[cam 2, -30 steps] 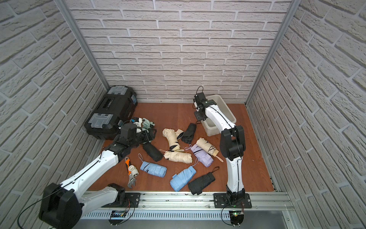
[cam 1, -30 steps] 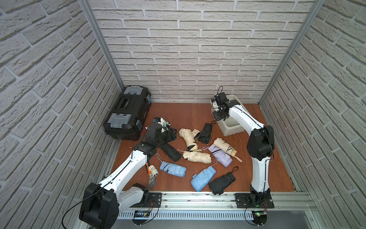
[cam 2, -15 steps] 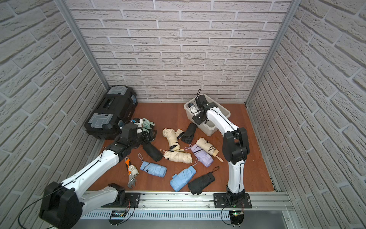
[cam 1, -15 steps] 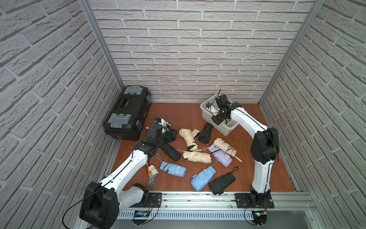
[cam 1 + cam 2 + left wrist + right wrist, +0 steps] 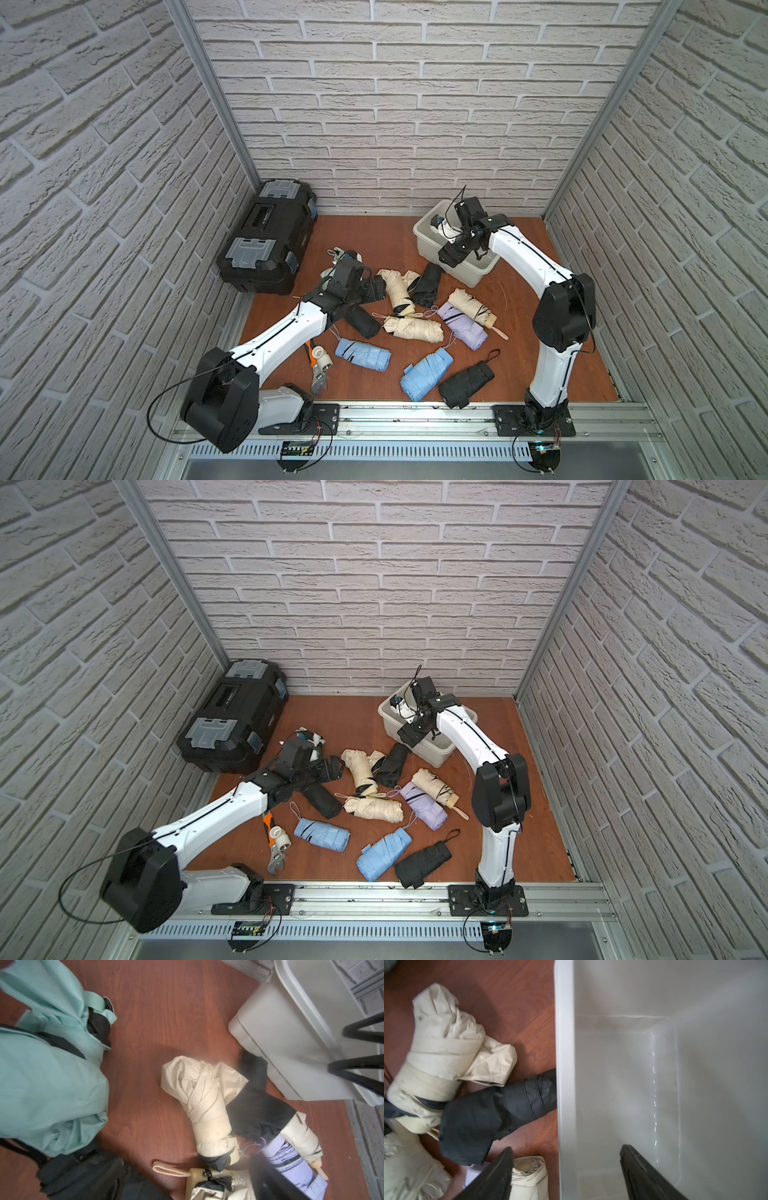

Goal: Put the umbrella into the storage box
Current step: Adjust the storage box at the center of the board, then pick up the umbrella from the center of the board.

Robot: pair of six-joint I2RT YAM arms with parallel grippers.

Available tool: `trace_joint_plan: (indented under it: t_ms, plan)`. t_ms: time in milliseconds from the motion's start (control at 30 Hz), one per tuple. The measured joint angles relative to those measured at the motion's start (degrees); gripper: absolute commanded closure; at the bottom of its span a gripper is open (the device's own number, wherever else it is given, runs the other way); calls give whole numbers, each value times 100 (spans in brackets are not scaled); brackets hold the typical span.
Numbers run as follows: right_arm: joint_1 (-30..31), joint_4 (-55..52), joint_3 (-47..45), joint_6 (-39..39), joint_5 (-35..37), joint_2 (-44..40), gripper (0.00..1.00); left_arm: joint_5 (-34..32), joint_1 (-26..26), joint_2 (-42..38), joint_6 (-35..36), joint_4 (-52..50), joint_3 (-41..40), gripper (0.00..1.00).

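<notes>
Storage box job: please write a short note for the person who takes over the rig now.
Left pincer: seems open and empty, beside the mint umbrella.
Right pincer: open, empty, astride the storage box rim, near a black umbrella that rests against the box wall.
All umbrellas in view lie on the table.
Done: no umbrella seen inside the box.
Left to do: grasp one, drop it in.

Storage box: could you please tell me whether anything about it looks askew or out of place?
Yes. The storage box sits skewed, at an angle to the back wall rather than square to it. The open right gripper straddles its rim, one finger inside, one outside. A black umbrella butts against its side wall.
</notes>
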Motion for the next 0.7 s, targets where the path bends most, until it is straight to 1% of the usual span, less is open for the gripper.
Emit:
trace_joint_plan:
  t_ms: [100, 233, 400, 533, 700]
  plan:
    - [9, 245, -442, 463, 2, -728, 8, -302, -205, 542, -205, -122, 420, 2]
    - [13, 428, -1038, 1244, -22, -1609, 10, -658, -350, 1231, -479, -219, 914, 2]
    - [15, 516, -1871, 2063, -116, -2181, 10, -979, -431, 2037, -612, -411, 1478, 1]
    - [17, 566, -2531, 2494, -168, -2590, 10, -1130, -437, 2472, -671, -529, 1801, 2]
    - [17, 619, -2839, 2830, -177, -3082, 10, -1224, -494, 2828, -719, -540, 1952, 2]
